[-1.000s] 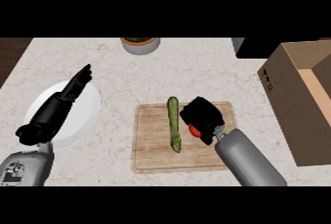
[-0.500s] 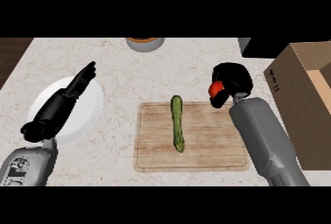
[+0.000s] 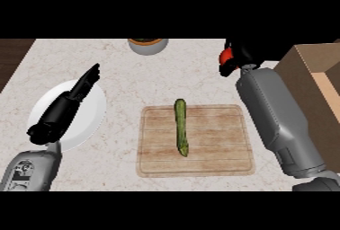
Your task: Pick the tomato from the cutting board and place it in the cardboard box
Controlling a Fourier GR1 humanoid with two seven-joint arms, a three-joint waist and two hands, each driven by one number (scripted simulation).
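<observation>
the tomato (image 3: pixel 226 55) is gripped in the curled right hand (image 3: pixel 240 55), near the counter's far edge, beside the box (image 3: pixel 310 68). a green vegetable (image 3: pixel 180 126) is left on the board (image 3: pixel 219 143). the left hand (image 3: pixel 69 102) is held open over the plate (image 3: pixel 93 117).

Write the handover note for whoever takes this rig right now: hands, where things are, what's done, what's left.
Right hand: curled round the tomato, raised above the counter's far side, just left of the cardboard box.
Left hand: open, fingers straight, over the white plate, holding nothing.
Cutting board: only a long green vegetable lies on it.
Done: tomato picked off the board.
Left: carry it right over the box opening, lower it in, release.
</observation>
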